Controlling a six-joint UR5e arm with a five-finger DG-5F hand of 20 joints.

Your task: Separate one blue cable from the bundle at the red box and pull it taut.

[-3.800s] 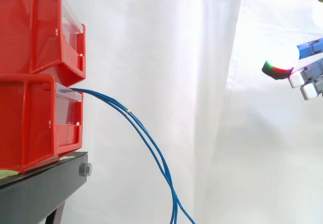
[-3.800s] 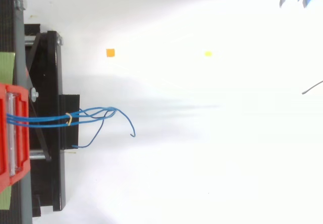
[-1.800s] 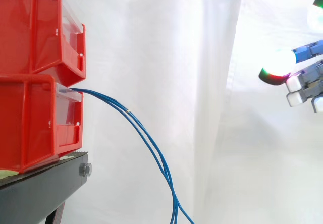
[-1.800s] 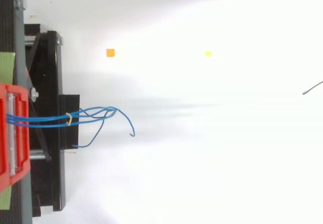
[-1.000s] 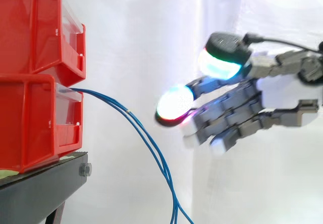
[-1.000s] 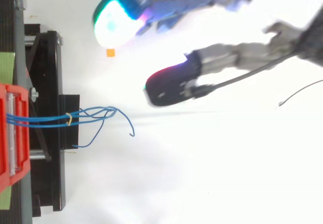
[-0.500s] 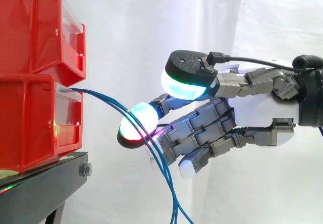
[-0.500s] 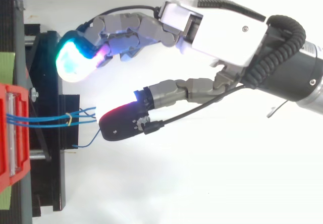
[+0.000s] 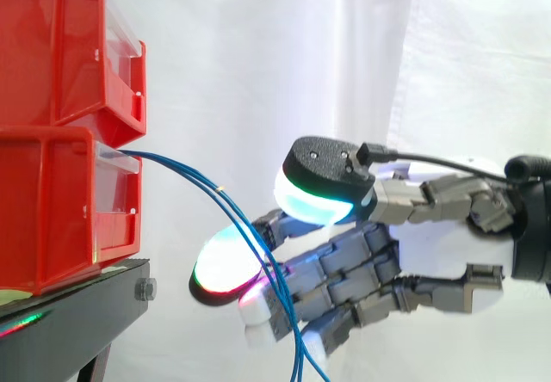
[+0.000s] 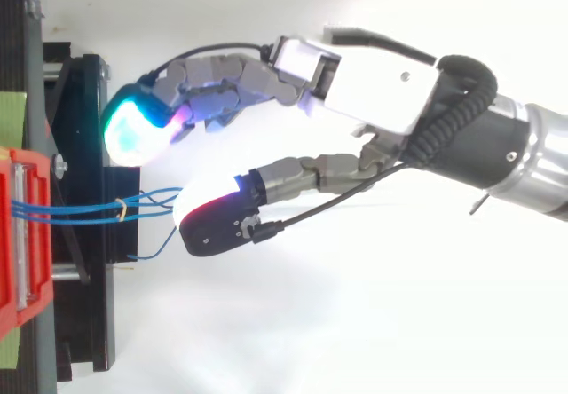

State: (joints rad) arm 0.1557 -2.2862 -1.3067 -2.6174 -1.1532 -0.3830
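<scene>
Robotics laboratory, staged test rig. Plain white curtain (image 9: 258,98) as backdrop and a white surface beneath the work. Two stacked red bins (image 9: 60,167) on a black metal stand (image 9: 77,330), with thin blue cables (image 9: 219,191) led out of the lower bin. Articulated robot hand (image 10: 373,83) with glowing fingertip pads, carried on a metal arm (image 10: 541,168).

red bins (image 9: 69,184) and black stand (image 9: 77,322) block the left; blue cables (image 9: 219,191) sag across the gap before the fingers (image 9: 225,266)
</scene>
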